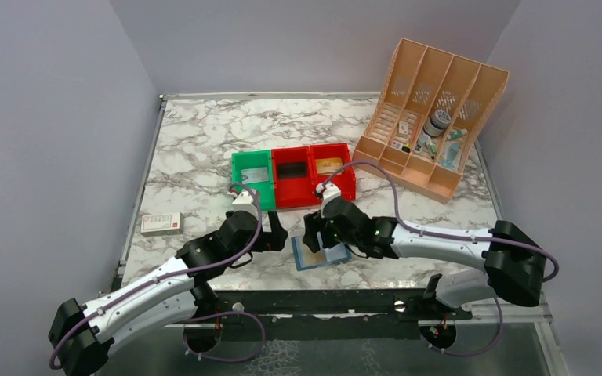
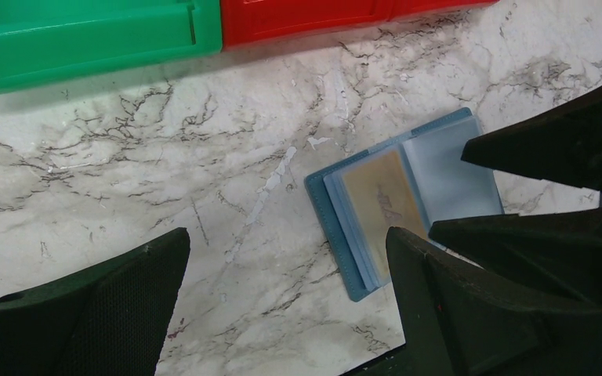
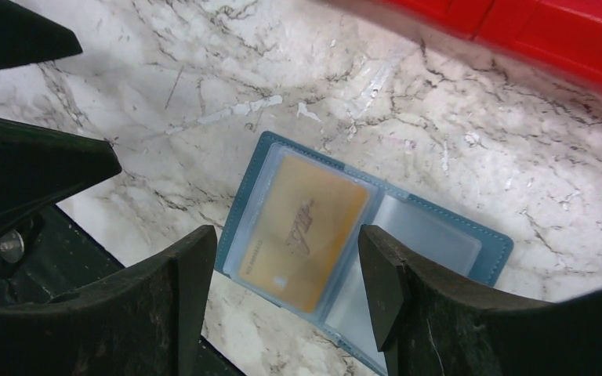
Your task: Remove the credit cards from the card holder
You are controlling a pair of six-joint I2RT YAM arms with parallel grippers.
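One tan-gold plastic credit card (image 3: 302, 231) shows in the small flat blue two-panel card holder (image 3: 439, 239). It is tucked under a clear sleeve on one panel. The sleeve on the other panel looks empty, and I cannot tell whether more cards sit beneath the gold one.

The card holder lies open and flat on the white marble-patterned table (image 1: 204, 141), close to its near edge and between the two arms.

The card is likely light, thin, stiff and slick, and the sleeve probably clings to it, so a pinch on its flat face would slip. The better hold is on the edge that shows at the sleeve's mouth, drawing the card out along the slot. The card holder itself looks light and soft. It would probably slide or lift with the card unless the other arm pins it down.

The right gripper (image 3: 286, 228) hangs just above the card holder with its black fingers (image 3: 180, 313) partly open and gripping nothing. In the wrist view the card shows in the gap between them.

The left gripper (image 2: 286, 233) hovers beside it, spread wide and empty. The card holder lies off towards its right finger, not between the pair.

Beyond, well apart from the card holder, stand a green plastic bin (image 1: 252, 168) and two red plastic bins (image 1: 313, 168).
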